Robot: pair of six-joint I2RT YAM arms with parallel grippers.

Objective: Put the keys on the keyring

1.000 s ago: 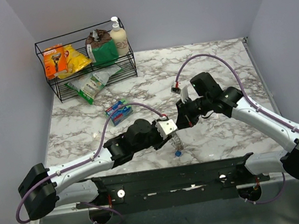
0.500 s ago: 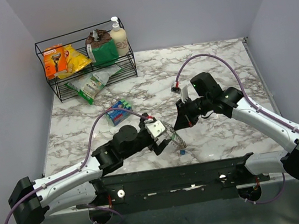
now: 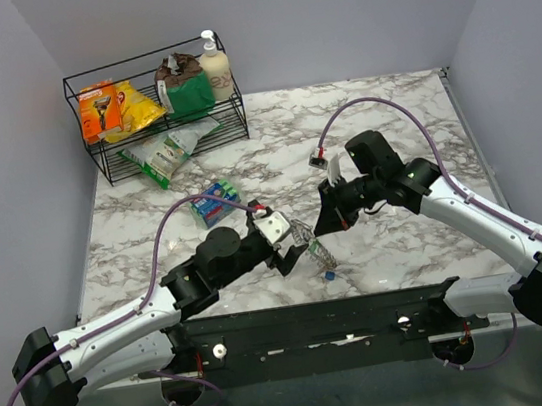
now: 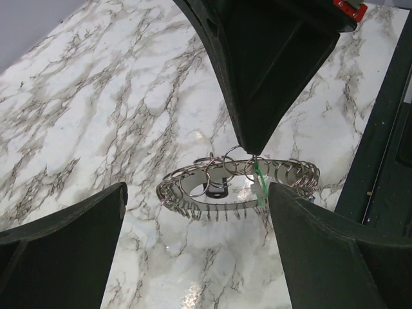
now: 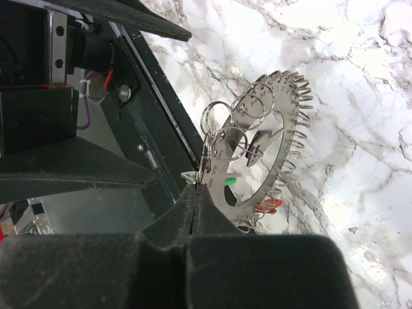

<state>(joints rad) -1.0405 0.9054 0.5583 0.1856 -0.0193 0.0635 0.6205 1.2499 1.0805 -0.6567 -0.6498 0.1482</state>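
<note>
My right gripper (image 5: 196, 187) is shut on the edge of the keyring (image 5: 283, 148), a large flat silver ring hung with several small split rings, and holds it well above the table. A green key head (image 5: 226, 182) and a red key head (image 5: 267, 206) show at the ring near the fingers. In the top view the ring (image 3: 310, 246) hangs below my right gripper (image 3: 326, 223), with a blue key (image 3: 330, 275) just under it; whether it hangs or lies I cannot tell. My left gripper (image 3: 293, 252) is open and empty, a little left of the ring (image 4: 212, 201).
A wire basket (image 3: 104, 161) with snack packs and a bottle stands at the back left. A small blue and green box (image 3: 214, 203) lies on the marble behind the left arm. The black mounting rail (image 3: 317, 318) runs along the near edge.
My left arm has drawn back to the left, away from the ring it was close against a second ago. The right gripper has kept the ring almost still.
</note>
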